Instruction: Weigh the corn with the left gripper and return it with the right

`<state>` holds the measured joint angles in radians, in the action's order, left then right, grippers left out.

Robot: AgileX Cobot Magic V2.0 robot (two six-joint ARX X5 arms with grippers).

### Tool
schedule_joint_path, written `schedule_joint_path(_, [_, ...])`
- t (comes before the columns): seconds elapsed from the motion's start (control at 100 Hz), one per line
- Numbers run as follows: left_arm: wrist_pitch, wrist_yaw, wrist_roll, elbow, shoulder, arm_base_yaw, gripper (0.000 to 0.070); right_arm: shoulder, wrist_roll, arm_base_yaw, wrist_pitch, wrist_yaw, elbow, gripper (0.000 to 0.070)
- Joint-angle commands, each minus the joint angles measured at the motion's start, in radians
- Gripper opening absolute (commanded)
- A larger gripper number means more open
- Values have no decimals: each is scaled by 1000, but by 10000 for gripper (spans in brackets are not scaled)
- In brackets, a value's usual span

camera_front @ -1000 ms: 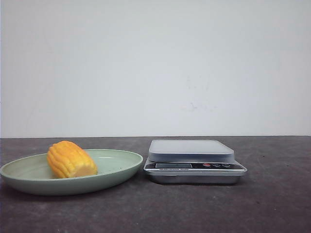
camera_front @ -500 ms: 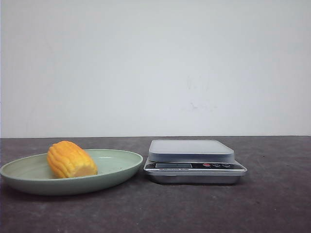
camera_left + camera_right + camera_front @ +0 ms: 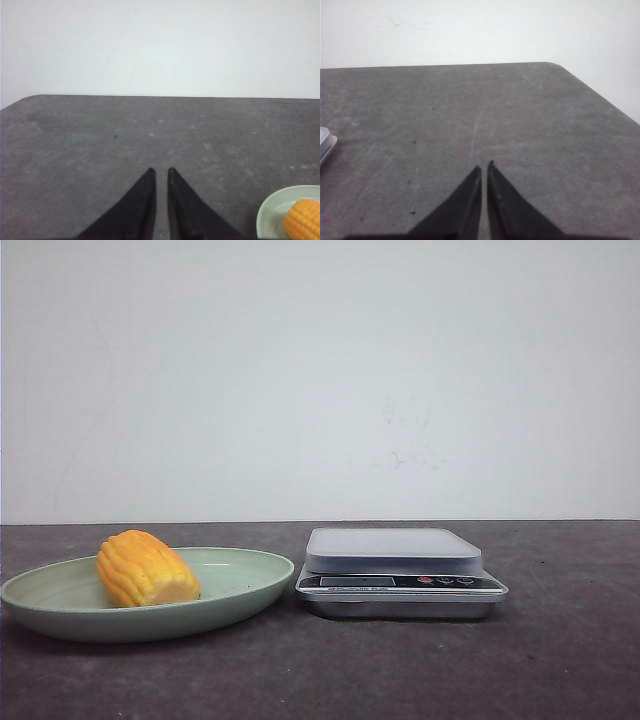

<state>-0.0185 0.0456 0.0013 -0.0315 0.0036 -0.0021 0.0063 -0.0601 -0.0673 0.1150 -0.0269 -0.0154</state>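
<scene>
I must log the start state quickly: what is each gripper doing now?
Left gripper: shut, holding nothing; the stubby yellow-orange corn cob lies apart in the pale green plate.
Right gripper: shut, holding nothing.

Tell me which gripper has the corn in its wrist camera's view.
The left gripper: its wrist view shows the corn on the green plate at the edge. The right gripper sees only table and a corner of the scale.

you have a pale green oval plate (image 3: 250,585) on the left of the dark grey table (image 3: 560,660); just beside it on the right sits a silver digital kitchen scale (image 3: 400,575), its platform bare; a white wall (image 3: 320,380) stands behind.
</scene>
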Motion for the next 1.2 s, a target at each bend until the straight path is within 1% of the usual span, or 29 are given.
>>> schedule_joint_path(0.0, [12,-5,10,18,0,3,0,-3,-11,-3,-11,0,2,15])
schedule_joint_path(0.18, [12,-5,10,18,0,3,0,-3,-12,-3,-11,0,2,15])
schedule_joint_path(0.28, [12,-5,-10,18,0,2,0,-3,-13,-3,-16,1,2,15])
schedule_joint_path(0.35, [12,-5,-97,18,0,2,0,-3,-52,-2,-41,6,2,15])
schedule_joint_path(0.43, [11,-5,-203,15,0,2,0,-3,-134,-2,-92,18,2,15])
schedule_joint_path(0.5, [10,-10,-309,11,0,2,0,-3,-199,-2,-146,55,2,15])
schedule_joint_path(0.56, [8,-41,-372,10,0,2,0,-3,-235,-2,-193,97,2,15])
schedule_joint_path(0.64, [-1,-114,-429,8,0,2,0,-3,-278,-2,-256,174,0,15])
schedule_joint_path(0.67, [-14,-164,-469,2,0,2,0,-3,-325,-2,-273,222,-8,7])
schedule_joint_path(0.73, [-15,-228,-552,-10,0,2,0,-2,-411,-2,-287,258,-27,6])
schedule_joint_path(0.77, [-15,-291,-628,-23,0,2,4,-2,-473,-2,-260,291,-53,6])
schedule_joint_path(0.8, [-23,-332,-675,-38,4,2,6,-1,-496,-2,-228,317,-79,5])
schedule_joint_path(0.82, [-32,-356,-703,-51,8,2,7,-1,-499,-2,-201,333,-99,5])
schedule_joint_path(0.88, [-78,-404,-748,-103,24,2,10,6,-478,-2,-118,367,-169,4])
schedule_joint_path(0.91, [-119,-423,-749,-150,40,2,10,17,-459,-2,-82,377,-208,4])
schedule_joint_path(0.95, [-171,-428,-739,-214,63,2,10,39,-433,-2,-43,380,-266,4])
schedule_joint_path(1.01, [-241,-439,-688,-328,111,2,10,89,-393,-2,12,402,-364,4])
schedule_joint_path(1.06, [-301,-463,-625,-437,166,2,10,146,-357,-1,65,433,-456,4])
schedule_joint_path(1.11, [-370,-486,-546,-553,233,2,10,204,-318,-1,129,457,-553,4])
schedule_joint_path(1.19, [-502,-497,-408,-738,343,2,10,299,-252,0,232,464,-700,4])
